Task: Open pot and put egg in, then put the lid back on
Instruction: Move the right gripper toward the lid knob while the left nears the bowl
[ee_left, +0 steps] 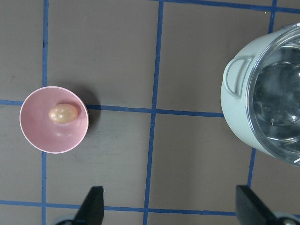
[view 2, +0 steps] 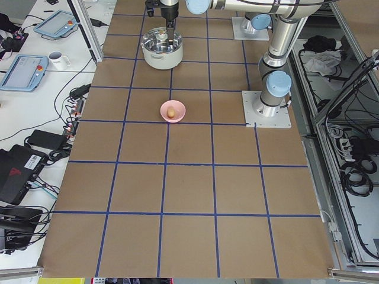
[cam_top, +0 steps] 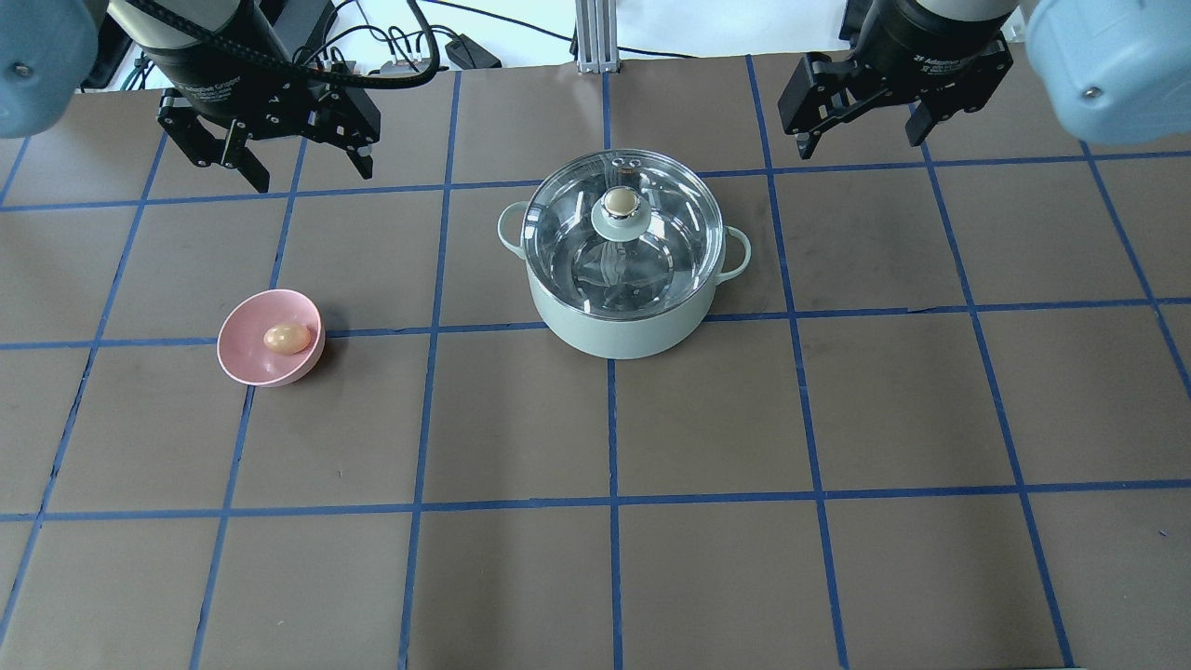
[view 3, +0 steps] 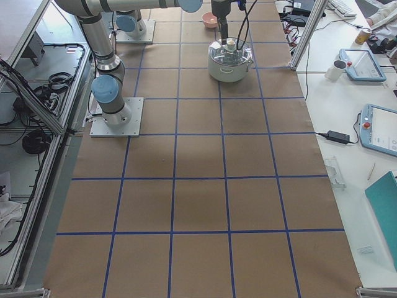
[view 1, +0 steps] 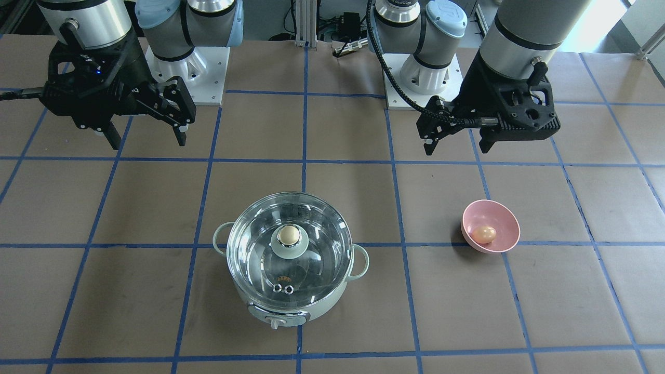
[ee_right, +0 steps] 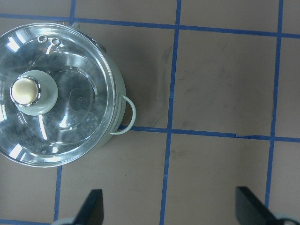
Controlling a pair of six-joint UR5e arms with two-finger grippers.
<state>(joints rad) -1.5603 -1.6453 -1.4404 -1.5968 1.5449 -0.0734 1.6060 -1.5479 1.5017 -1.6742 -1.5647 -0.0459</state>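
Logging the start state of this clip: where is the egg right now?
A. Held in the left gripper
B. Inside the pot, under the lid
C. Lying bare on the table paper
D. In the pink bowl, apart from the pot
D: the egg lies in the pink bowl, well apart from the pot, whose lid is on.

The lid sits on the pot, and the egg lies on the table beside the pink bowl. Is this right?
Not fully. The egg lies inside the pink bowl, not beside it; the overhead exterior view shows this. The lid does sit on the pot.
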